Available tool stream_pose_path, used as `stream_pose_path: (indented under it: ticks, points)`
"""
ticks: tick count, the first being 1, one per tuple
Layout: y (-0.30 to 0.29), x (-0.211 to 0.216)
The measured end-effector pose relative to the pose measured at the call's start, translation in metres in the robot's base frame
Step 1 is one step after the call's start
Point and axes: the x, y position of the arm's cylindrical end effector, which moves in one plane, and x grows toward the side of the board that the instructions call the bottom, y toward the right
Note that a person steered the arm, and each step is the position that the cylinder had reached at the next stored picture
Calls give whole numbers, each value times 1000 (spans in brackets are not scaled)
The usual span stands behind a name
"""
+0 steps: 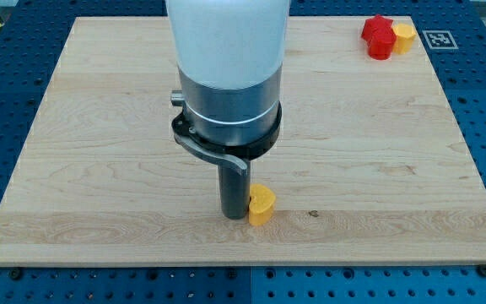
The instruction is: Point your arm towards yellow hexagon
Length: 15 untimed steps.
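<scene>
- Camera view: my tip sits low on the wooden board, touching a yellow block on its left side; heart-like shape, not clearly a hexagon.
- Yellow hexagon, I judge, lies at view's top right beside two red blocks, well apart from tip.
- Best move: slide toward top right, stop just short, avoid dragging the near yellow block.
- No fingers here; bare rod, holding nothing.

Bright, even light falls from overhead, and my counter looks pale and clean with no harsh glare. Shadows are soft and short, pooling just under my arm at frame centre. My white upper casing is nearly overexposed. Focus is sharp throughout.
</scene>
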Motion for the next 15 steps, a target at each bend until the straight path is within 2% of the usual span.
stream_pose_path:
  ticks: [1, 2, 3, 6, 8, 10, 11, 14, 15]
  points:
    - [-15, -21]
    - [-28, -66]
    - [-12, -114]
    - [61, -220]
    - [112, -275]
    - [123, -364]
    - [164, -377]
    - [280, -371]
    - [271, -343]
